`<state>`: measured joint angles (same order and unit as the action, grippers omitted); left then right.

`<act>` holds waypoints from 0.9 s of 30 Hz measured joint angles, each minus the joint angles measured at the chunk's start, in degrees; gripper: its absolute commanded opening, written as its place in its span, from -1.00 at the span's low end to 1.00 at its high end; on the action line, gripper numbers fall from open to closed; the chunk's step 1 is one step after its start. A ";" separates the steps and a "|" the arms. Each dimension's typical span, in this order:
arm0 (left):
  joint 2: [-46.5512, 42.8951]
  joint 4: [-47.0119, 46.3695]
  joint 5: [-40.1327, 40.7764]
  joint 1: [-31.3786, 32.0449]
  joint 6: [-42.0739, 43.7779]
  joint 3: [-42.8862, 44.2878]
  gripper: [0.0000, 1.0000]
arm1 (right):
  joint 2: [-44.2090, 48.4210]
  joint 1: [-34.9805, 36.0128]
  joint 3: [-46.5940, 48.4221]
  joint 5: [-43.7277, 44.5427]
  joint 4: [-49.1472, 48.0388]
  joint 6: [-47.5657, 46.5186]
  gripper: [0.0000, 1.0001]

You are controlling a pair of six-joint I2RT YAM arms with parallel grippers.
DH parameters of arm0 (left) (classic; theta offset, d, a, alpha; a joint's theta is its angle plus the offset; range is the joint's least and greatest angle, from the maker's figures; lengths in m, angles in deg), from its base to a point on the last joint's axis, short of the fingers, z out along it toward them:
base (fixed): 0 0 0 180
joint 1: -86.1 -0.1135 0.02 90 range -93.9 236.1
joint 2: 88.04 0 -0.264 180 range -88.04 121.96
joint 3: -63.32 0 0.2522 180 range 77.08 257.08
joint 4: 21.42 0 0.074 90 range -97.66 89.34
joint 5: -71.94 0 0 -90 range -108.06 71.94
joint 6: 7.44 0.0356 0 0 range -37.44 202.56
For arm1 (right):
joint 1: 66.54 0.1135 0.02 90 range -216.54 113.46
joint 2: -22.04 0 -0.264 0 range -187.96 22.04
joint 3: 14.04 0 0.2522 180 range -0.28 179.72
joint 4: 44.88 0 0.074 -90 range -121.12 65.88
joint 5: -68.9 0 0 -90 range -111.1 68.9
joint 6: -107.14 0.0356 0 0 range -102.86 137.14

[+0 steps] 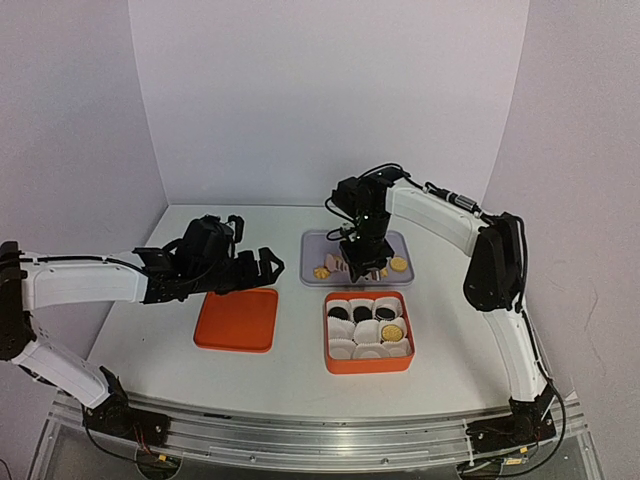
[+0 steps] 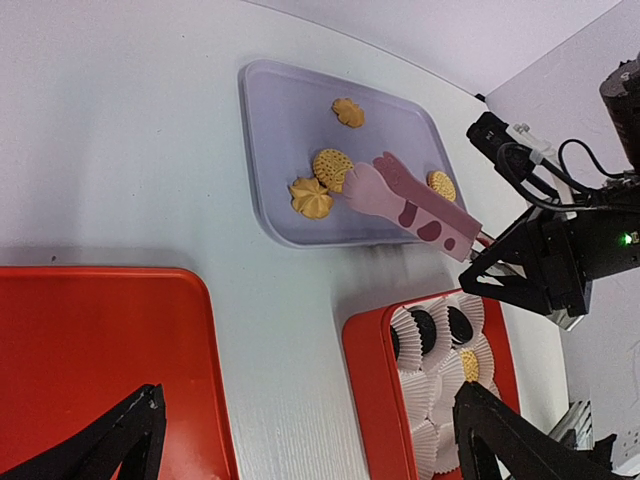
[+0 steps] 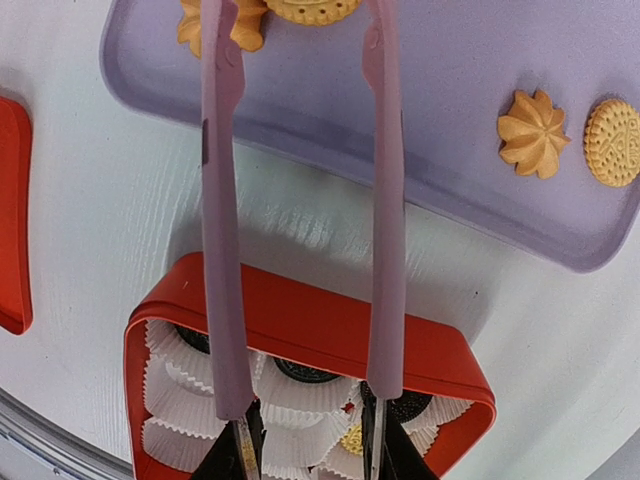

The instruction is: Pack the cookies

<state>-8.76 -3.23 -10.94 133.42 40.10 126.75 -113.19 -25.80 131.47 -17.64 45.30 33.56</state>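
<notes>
Tongs [image 3: 222, 250] in right fingers [image 3: 243, 455], tips flanking cookie [image 3: 312, 10] on tray [image 3: 470, 70]

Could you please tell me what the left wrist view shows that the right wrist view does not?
Only the left wrist view shows the left gripper with open jaws, the right gripper from outside gripping the pink tongs, and the tongs' paw-shaped tip. Only the right wrist view looks along the tongs' two arms, with a round cookie between them at the top edge. Both show the lavender tray with four golden cookies, the orange box of paper cups, some holding cookies, and the orange lid.
</notes>
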 measured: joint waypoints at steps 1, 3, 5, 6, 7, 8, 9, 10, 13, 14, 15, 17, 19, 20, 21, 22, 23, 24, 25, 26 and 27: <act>-0.18 0.01 0.15 -0.01 -0.01 -0.03 0.99 | -0.23 -0.02 0.26 0.13 -0.01 0.03 -0.36; -0.46 0.00 0.37 -0.01 -0.03 -0.24 0.99 | -0.84 -0.17 0.77 0.46 0.05 0.16 -0.33; -0.64 0.06 0.55 -0.01 -0.06 -0.44 0.99 | -1.50 -0.21 1.33 0.74 0.05 0.20 -0.33; -0.67 0.06 0.55 -0.01 -0.08 -0.46 0.99 | -1.87 -0.21 1.70 0.86 0.07 0.20 -0.32; -0.75 0.04 0.58 -0.01 -0.08 -0.54 0.99 | -2.33 -0.23 2.16 0.88 0.12 0.22 -0.31; -0.87 0.05 0.59 -0.01 -0.12 -0.68 0.99 | -2.70 -0.27 2.61 0.89 0.10 0.27 -0.30; -1.00 0.06 0.60 -0.01 -0.19 -0.78 0.99 | -3.07 -0.31 3.10 0.90 0.11 0.32 -0.29; -1.13 0.05 0.60 -0.01 -0.27 -0.85 0.99 | -3.45 -0.35 3.59 0.90 0.14 0.38 -0.29; -1.65 0.03 0.63 0.00 -0.64 -1.25 0.99 | -4.38 -0.53 4.59 0.92 0.09 0.43 -0.28; -1.78 0.04 0.64 -0.01 -0.74 -1.41 0.99 | -4.60 -0.59 4.73 0.91 0.07 0.48 -0.28; -1.85 0.05 0.64 -0.01 -0.86 -1.53 0.99 | -4.76 -0.61 4.76 0.90 0.08 0.54 -0.28; -1.95 0.03 0.66 -0.01 -0.94 -1.76 0.99 | -5.13 -0.75 4.89 0.90 0.13 0.61 -0.28; -2.16 0.06 0.75 0.00 -0.99 -2.09 0.99 | -5.57 -0.92 5.12 0.89 0.13 0.70 -0.29; -2.34 0.06 0.85 0.00 -1.01 -2.33 0.99 | -5.78 -0.98 5.21 0.88 0.13 0.75 -0.28; -2.54 0.06 0.98 -0.01 -1.04 -2.57 0.99 | -5.97 -1.05 5.31 0.88 0.14 0.81 -0.28; -2.71 0.08 1.08 -0.01 -1.04 -2.70 0.99 | -6.15 -1.13 5.45 0.88 0.14 0.81 -0.28; -2.87 0.06 1.14 -0.01 -1.06 -2.86 0.99 | -6.26 -1.22 5.49 0.86 0.12 0.81 -0.28; -3.05 0.06 1.22 0.00 -1.07 -2.99 0.99 | -6.34 -1.27 5.50 0.82 0.13 0.80 -0.28; -3.21 0.05 1.33 0.00 -1.08 -3.12 0.99 | -6.40 -1.32 5.50 0.74 0.14 0.78 -0.28; -3.37 0.05 1.47 -0.01 -1.08 -3.24 0.99 | -6.42 -1.36 5.50 0.64 0.14 0.75 -0.28; -3.53 0.08 1.61 -0.01 -1.08 -3.33 0.99 | -6.43 -1.39 5.50 0.59 0.14 0.72 -0.28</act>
<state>-12.30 -3.15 -9.33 133.41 39.01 123.43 -119.62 -27.19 136.97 -17.04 45.44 34.29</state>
